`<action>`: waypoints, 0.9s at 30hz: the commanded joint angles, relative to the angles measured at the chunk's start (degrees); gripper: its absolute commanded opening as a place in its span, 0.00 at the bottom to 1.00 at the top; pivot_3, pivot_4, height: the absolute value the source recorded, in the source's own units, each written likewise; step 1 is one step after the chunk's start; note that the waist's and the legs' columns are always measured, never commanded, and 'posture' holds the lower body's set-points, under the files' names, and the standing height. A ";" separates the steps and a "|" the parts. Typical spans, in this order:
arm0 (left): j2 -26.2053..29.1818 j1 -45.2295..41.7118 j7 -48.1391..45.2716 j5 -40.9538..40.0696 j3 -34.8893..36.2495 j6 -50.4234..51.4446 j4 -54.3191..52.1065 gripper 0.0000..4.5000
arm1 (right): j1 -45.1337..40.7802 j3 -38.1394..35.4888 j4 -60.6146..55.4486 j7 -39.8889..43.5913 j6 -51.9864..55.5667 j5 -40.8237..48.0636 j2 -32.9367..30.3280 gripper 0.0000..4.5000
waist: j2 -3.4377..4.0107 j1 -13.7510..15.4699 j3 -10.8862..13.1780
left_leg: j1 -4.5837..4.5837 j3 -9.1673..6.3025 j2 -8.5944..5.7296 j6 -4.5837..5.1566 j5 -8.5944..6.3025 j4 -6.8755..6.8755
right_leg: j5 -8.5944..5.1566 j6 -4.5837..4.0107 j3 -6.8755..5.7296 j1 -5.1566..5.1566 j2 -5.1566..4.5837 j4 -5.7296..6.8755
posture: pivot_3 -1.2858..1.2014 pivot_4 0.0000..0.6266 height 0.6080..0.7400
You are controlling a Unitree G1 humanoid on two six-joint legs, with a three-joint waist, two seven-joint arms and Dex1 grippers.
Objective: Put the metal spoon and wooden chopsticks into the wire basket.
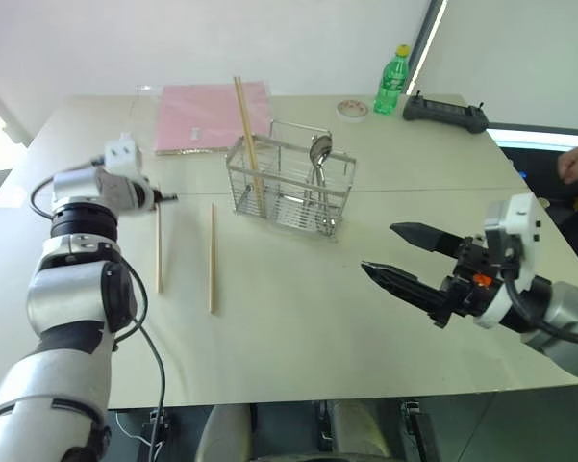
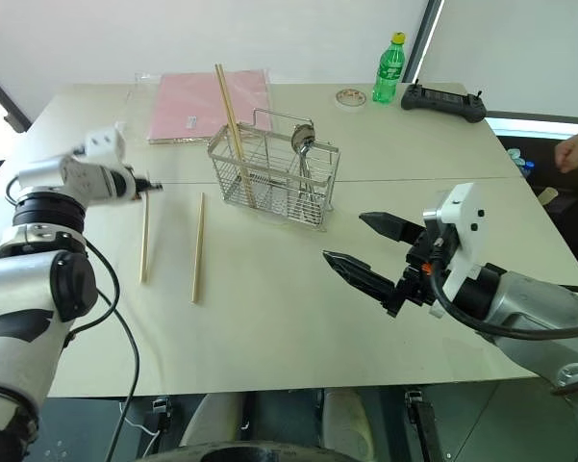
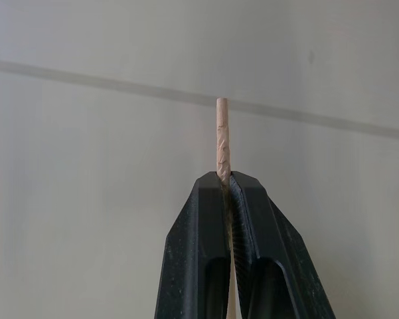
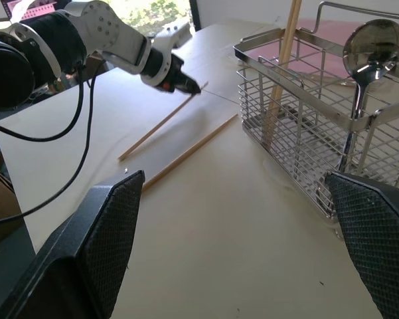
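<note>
At the table's [image 1: 298, 337] far edge you have a pink folder [image 1: 214, 115], a roll of tape [image 1: 352, 111], a green bottle [image 1: 391, 82] and a black controller [image 1: 446, 112]; a person's hand [image 1: 577, 160] shows at your right

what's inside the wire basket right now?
The wire basket holds the metal spoon, standing bowl up, and two wooden chopsticks leaning out past the rim. Two more chopsticks are outside it. The wires partly hide the spoon handle's lower end.
</note>
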 commanded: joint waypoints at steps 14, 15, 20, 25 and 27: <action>-11.08 -16.48 -21.36 -10.14 0.26 -31.32 -14.86 0.02 | 2.67 -4.39 -2.06 -3.51 -2.06 3.68 -0.60 1.00 | 0.22 -0.07 -0.15 | 0.09 0.22 -0.23 -0.02 0.02 0.14 | 0.10 0.22 0.05 0.27 -0.29 -0.17 | 0.52 0.24 0.86; -12.03 -15.90 -21.97 -9.92 -0.24 -32.54 -14.40 0.02 | 2.81 -4.54 -2.42 -4.30 -2.33 4.32 -0.48 1.00 | 0.22 -0.10 -0.15 | 0.09 0.23 -0.23 -0.02 0.02 0.16 | 0.10 0.21 0.05 0.30 -0.29 -0.19 | 0.52 0.24 0.86; -16.25 -12.71 -22.72 -7.48 -2.95 -38.98 -10.27 0.02 | 4.68 -6.44 -4.27 -8.18 -4.04 7.51 -0.43 1.00 | 0.23 -0.19 -0.15 | 0.10 0.28 -0.22 -0.01 0.02 0.10 | 0.11 0.22 0.11 0.26 -0.27 -0.20 | 0.52 0.24 0.86; -17.59 -10.28 -22.61 -6.10 -3.99 -41.97 -8.00 0.02 | 5.11 -7.05 -4.63 -10.55 -5.29 8.74 -1.20 1.00 | 0.22 -0.17 -0.14 | 0.04 0.26 -0.16 0.03 0.00 0.09 | 0.18 0.38 0.11 0.22 -0.16 -0.22 | 0.52 0.24 0.86; -18.26 -9.26 -22.44 -6.32 -4.13 -41.55 -8.36 0.02 | 5.29 -7.44 -4.52 -11.09 -5.75 9.33 -1.36 1.00 | 0.20 -0.13 -0.14 | 0.03 0.26 -0.16 0.03 0.00 0.09 | 0.18 0.37 0.11 0.22 -0.16 -0.23 | 0.52 0.24 0.86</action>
